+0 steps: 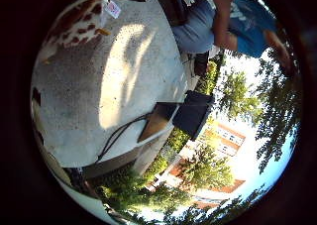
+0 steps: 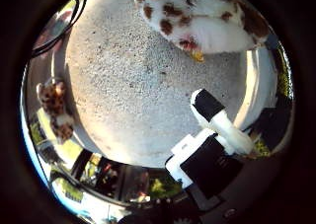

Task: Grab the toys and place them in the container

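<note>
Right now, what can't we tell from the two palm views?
- Container: in neither view, so its place is unknown.
- Spotted plush toy: cut off at the edge in both views; whole shape unclear.
- Small spotted toy: thumb-side view only, at the table rim, too small to identify.
- Hand: only a white and black finger and base show in the thumb-side view; open or shut unclear.

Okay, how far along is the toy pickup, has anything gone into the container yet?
Nothing looks done: no container shows in either palm view. Nothing is in hand either; the hand hangs over the concrete table, one finger straight and touching no toy. The white plush toy with brown spots lies on the table close by, and a smaller spotted toy sits near its edge. Both remain to be picked up.
</note>
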You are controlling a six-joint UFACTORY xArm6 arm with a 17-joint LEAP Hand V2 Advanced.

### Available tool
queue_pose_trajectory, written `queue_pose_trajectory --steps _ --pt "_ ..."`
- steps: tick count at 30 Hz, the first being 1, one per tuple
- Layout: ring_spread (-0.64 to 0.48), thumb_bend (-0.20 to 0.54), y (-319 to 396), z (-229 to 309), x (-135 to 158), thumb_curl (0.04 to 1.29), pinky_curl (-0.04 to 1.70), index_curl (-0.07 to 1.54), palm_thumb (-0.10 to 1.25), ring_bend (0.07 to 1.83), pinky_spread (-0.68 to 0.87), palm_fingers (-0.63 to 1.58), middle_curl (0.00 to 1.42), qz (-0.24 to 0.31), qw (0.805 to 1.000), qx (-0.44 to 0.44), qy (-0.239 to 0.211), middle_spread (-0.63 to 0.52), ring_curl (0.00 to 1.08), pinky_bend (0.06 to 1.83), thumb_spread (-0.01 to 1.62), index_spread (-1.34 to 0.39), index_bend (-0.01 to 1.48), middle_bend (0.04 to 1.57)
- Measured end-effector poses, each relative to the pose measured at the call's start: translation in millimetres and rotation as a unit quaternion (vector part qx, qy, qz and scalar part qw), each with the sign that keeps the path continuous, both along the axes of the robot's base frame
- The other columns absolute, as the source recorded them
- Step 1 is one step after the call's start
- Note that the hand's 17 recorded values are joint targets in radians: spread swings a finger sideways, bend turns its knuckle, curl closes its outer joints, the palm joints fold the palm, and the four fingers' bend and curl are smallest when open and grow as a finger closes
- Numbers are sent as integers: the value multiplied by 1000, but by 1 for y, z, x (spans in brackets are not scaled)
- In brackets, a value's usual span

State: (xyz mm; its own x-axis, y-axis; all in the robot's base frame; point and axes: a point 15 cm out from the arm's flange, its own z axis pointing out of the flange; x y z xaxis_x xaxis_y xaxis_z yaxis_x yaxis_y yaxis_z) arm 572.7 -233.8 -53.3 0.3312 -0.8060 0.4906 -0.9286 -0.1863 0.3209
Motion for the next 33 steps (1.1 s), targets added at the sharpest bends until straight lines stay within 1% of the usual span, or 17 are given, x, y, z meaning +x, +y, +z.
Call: queue_pose_trajectory --steps 2,3,5,6,8,12,13,16,17,21,24,29,33 --pt "231 -29 -1 -2 0 332 236 266 701 426 413 334 356 5 1000 -3 1 -28 347 401 1043 -91 173 234" --pt "202 -28 -1 -4 1 332 226 264 704 493 401 459 379 8 1000 -3 1 -55 367 387 1045 -111 164 295" --pt "169 -26 0 -5 1 335 220 253 710 563 397 551 400 8 1000 -2 0 -78 385 392 1043 -138 136 347" --pt "149 -26 1 -6 4 335 219 240 717 639 386 608 423 12 1000 1 -5 -98 412 404 1041 -161 115 392" --pt "114 -20 3 -8 8 344 251 194 744 807 358 704 489 17 1000 5 -13 -134 483 497 1036 -214 75 510" --pt "46 -18 8 -14 14 363 338 108 789 1091 338 742 630 23 999 13 -23 -191 628 681 1030 -319 118 711" --pt "39 -19 10 -14 17 366 347 96 795 1118 336 737 648 26 999 15 -29 -198 642 695 1029 -334 128 736" --pt "-3 -16 13 -16 24 388 434 31 839 1250 324 787 751 32 998 21 -43 -239 715 868 1021 -427 192 852" --pt "-8 -18 14 -17 24 391 446 24 844 1259 320 798 767 32 998 22 -43 -245 722 896 1017 -444 208 866" --pt "-53 -20 13 -17 25 420 581 -19 885 1306 304 924 880 39 998 25 -42 -283 770 1154 1007 -577 345 941" --pt "-71 -8 9 -15 23 447 653 -17 935 1303 279 1001 939 41 998 27 -36 -287 786 1263 1006 -657 428 1010" --pt "-94 -6 5 -6 16 509 753 -14 1000 1305 244 996 1014 24 999 31 -26 -286 821 1356 1033 -780 574 1069" --pt "-113 -12 7 22 14 555 809 -13 1013 1330 215 962 1064 1 998 52 -21 -282 845 1382 1053 -867 690 1094"
